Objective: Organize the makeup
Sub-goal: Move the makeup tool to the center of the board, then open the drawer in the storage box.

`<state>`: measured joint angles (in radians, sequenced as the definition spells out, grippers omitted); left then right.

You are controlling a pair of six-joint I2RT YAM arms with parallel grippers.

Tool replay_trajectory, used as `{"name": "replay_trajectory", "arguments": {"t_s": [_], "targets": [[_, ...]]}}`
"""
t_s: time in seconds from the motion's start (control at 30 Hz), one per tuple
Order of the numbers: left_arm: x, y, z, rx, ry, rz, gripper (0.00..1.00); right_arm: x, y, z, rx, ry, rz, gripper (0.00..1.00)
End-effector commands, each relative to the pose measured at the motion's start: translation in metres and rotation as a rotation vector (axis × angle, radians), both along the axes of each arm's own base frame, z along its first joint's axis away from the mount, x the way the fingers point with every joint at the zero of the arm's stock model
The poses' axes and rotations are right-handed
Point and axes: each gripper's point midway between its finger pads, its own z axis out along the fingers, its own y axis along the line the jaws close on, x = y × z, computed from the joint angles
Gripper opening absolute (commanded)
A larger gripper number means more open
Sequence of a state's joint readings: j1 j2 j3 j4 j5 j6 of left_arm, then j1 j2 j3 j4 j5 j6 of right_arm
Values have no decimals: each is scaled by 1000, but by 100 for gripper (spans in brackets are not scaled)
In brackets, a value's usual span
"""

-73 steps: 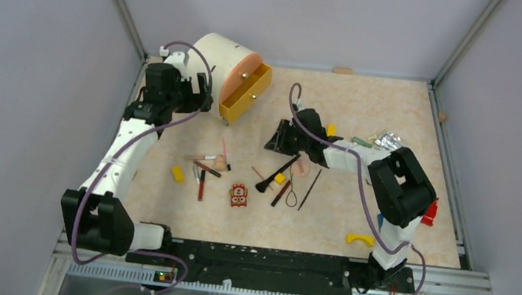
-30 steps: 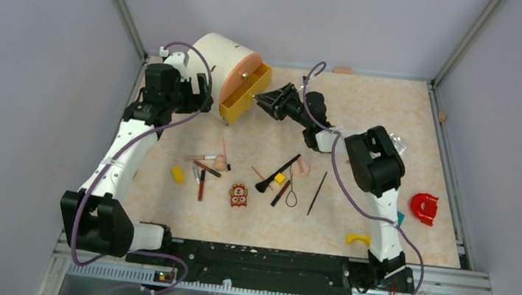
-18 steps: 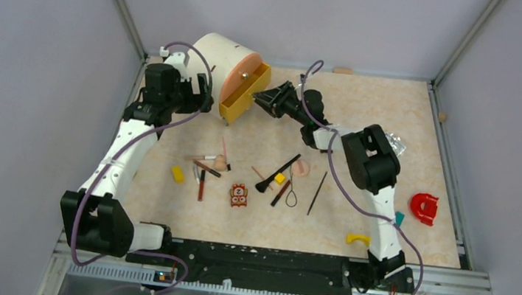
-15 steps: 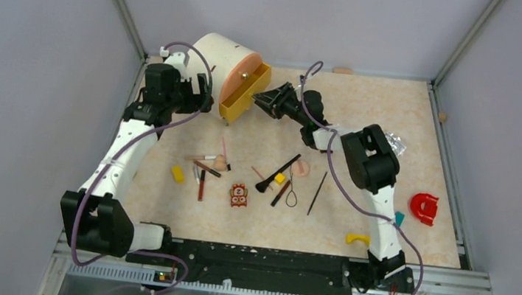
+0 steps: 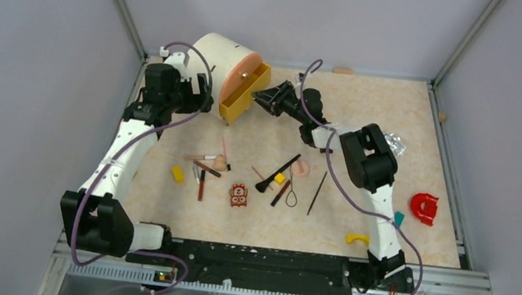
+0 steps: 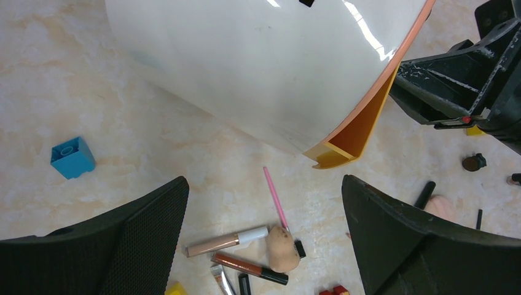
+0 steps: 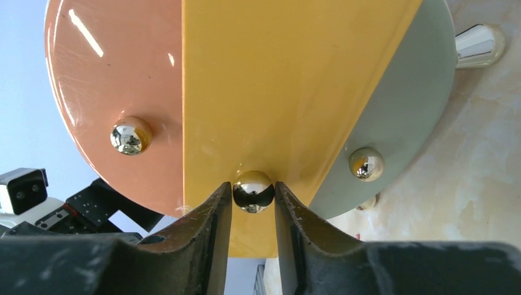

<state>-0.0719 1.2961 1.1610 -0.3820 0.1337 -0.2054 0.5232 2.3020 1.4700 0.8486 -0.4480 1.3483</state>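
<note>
Yellow drawer front (image 7: 289, 92) fills the right wrist view, its middle brass knob (image 7: 253, 187) pinched between the right end effector's (image 7: 252, 203) fingers. Opening the drawer looks like the step in hand, so next comes a straight pull back. The left end effector (image 6: 264, 184) hangs wide open and empty. Its view shows the makeup (image 6: 227, 241) strewn on the desk (image 6: 92, 110) beneath it.

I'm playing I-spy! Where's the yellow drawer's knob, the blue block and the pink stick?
yellow drawer's knob (image 7: 253, 190): right wrist view, its round front.
blue block (image 6: 72, 157): left wrist view, top face.
pink stick (image 6: 275, 198): left wrist view, mid-shaft.
</note>
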Motion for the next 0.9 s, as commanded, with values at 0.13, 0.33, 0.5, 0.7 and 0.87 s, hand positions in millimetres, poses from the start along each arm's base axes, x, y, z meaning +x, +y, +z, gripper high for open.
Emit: {"name": "replay_trajectory", "arguments": {"t_s": [0.13, 0.33, 0.5, 0.7, 0.87], "targets": [[3, 3, 13, 11, -53, -2, 99, -4, 4, 26, 65, -89, 14, 12], [2, 3, 13, 11, -54, 0, 99, -9, -22, 17, -3, -102, -84, 9], [2, 2, 14, 7, -56, -4, 99, -16, -40, 16, -2, -97, -111, 6], [1, -1, 17, 1, -63, -22, 99, -22, -47, 19, -27, -101, -105, 5], [-1, -9, 23, 20, -89, -54, 99, -33, -56, 24, -42, -117, -122, 4]]}}
